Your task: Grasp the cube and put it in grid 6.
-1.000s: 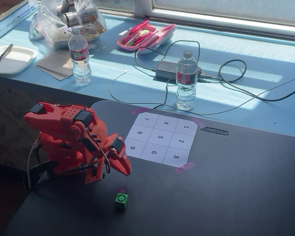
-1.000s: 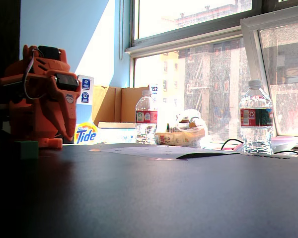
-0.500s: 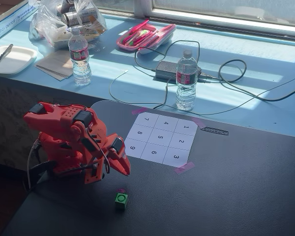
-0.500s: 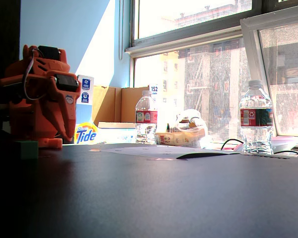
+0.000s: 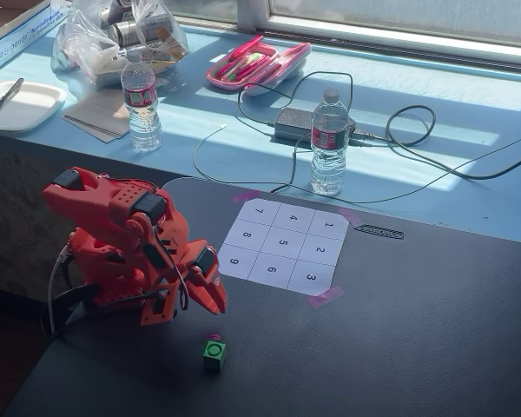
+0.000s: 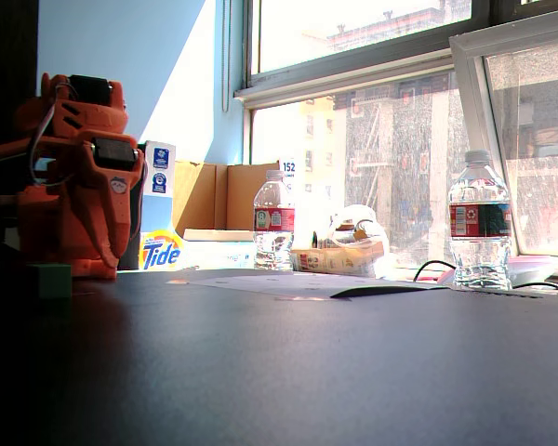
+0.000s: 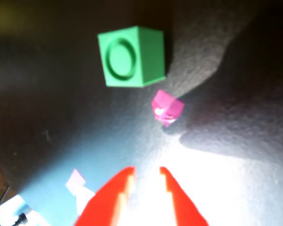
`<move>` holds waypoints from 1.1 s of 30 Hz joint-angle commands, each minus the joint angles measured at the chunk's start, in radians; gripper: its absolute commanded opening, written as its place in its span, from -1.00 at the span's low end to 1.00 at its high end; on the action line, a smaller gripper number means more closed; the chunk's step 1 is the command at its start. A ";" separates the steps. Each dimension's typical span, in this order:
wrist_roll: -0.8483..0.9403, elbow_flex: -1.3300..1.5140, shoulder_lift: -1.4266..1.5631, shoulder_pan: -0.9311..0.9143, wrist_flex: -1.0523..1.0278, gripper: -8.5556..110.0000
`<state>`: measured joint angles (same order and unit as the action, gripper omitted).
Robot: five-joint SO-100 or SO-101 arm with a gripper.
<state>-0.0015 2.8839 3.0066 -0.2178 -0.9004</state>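
While the orange arm (image 5: 126,248) sits folded low at the left edge of the dark table (image 5: 417,330), its gripper (image 5: 215,306) points down at the surface with the jaws slightly parted and nothing between them. Grid 6 (image 5: 270,270) lies on the numbered sheet (image 5: 283,247) up and to the right. Clear of the tips, the cube (image 5: 214,354) rests on the table just below them; in the wrist view it (image 7: 132,56) lies ahead, beside a small pink piece (image 7: 167,108).
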 commanded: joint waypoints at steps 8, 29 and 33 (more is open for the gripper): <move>0.017 -0.337 -0.417 -0.110 -0.078 -0.46; 0.348 -0.680 -0.913 -0.273 -0.147 -0.35; 0.400 -0.713 -0.985 -0.276 -0.155 -0.35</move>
<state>0.3651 2.2304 2.0494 -0.4893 -1.0492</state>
